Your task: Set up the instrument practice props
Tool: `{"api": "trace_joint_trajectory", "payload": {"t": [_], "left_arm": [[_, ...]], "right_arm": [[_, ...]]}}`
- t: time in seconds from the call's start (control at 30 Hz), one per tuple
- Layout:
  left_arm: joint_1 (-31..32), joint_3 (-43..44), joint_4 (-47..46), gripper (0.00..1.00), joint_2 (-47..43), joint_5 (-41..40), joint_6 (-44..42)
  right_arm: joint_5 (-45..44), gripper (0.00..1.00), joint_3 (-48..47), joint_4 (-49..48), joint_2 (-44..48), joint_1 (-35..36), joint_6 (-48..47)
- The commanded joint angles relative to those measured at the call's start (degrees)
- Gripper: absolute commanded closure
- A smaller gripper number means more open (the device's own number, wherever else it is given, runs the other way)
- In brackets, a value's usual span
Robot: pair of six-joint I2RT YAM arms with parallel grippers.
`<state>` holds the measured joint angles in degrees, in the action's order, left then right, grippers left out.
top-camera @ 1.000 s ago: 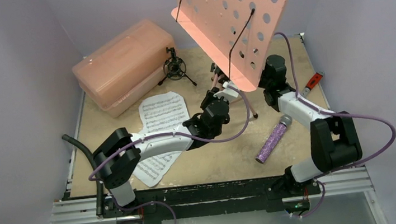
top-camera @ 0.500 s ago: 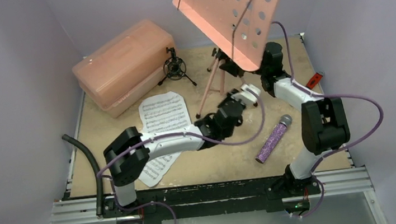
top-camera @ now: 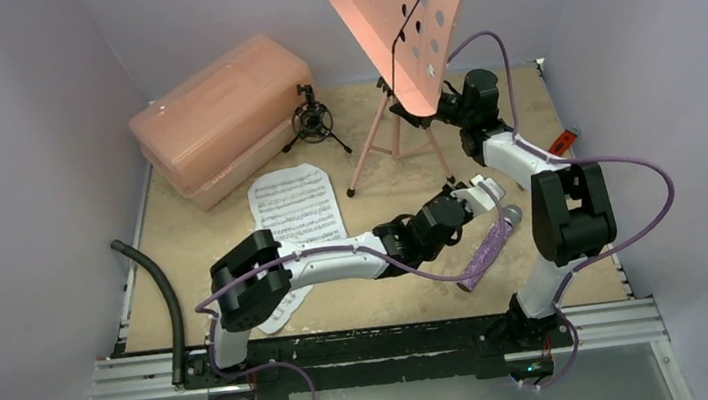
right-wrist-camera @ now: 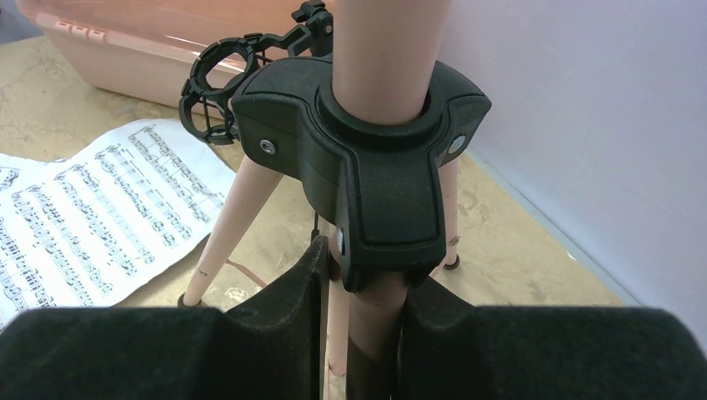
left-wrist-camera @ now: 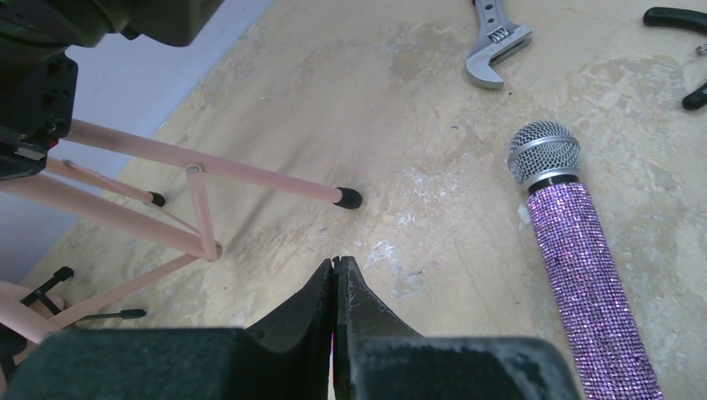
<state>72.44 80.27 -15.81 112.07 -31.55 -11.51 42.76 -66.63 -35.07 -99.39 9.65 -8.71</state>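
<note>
The music stand (top-camera: pixel 388 17) is up on its three thin legs at the far middle-right of the table (top-camera: pixel 184 244), its holed desk raised and tilted, and in the left wrist view the feet appear to rest on the tabletop. The right claw (right-wrist-camera: pixel 364 304) is clamped on one of the stand's legs, just under the black hub where the legs meet. This looks like the steadying part of the stand step, which seems nearly done. The glittery microphone (left-wrist-camera: pixel 575 250) lies flat on the table, well in front of the stand and close to the right arm, with its mesh head pointing to the back right. The left claw (left-wrist-camera: pixel 336 263) hangs low over the table just beside that head, its jaws pressed together and holding nothing. The microphone is probably the next thing to pick up. For that the jaws would have to part, move over the purple body and close across its width, since a round, slick barrel may roll. Two music pages (top-camera: pixel 293 207) lie flat on the table at left-centre, not yet on the desk. The small black tripod (top-camera: pixel 313 122) stands beside the pink case (top-camera: pixel 220 115), and a wrench (left-wrist-camera: pixel 496 46) lies beyond the microphone.
</note>
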Motion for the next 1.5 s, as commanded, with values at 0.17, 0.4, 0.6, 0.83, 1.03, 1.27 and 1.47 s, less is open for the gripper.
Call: {"api": "trace_joint_trajectory", "payload": {"t": [0.17, 0.4, 0.6, 0.83, 1.03, 1.27, 1.47], "left_arm": [[-5.30, -5.41, -1.11, 0.73, -7.14, 5.46, 6.42], [-17.23, -12.11, -2.05, 0.46, -13.74, 25.21, 10.98], [-26.28, -10.72, -1.69, 0.41, -14.54, 35.63, 9.46], [-35.15, -4.07, 1.17, 0.40, -10.84, 45.71, 10.09], [-38.20, 2.78, 0.73, 0.40, -3.15, 56.68, 10.88], [-38.26, 6.05, -0.42, 0.68, 1.45, 60.38, 11.07], [-38.21, 3.80, -0.69, 1.00, -0.33, 57.51, 11.09]], "right_arm": [[-3.49, 1.00, 0.01, 2.66, 0.93, -0.38, -6.52], [-3.24, 1.00, -0.58, 4.18, 1.40, -0.37, -6.80], [-2.63, 1.00, -0.68, 5.31, 1.79, -0.42, -7.06], [-2.11, 1.00, -0.38, 5.57, 2.06, -0.42, -6.95], [-1.81, 1.00, -1.53, 6.41, 1.42, -0.40, -6.46], [-1.71, 1.00, -2.77, 7.00, 1.29, -0.42, -6.41], [-2.39, 1.00, -4.08, 7.15, 0.36, -0.37, -5.71]]}}
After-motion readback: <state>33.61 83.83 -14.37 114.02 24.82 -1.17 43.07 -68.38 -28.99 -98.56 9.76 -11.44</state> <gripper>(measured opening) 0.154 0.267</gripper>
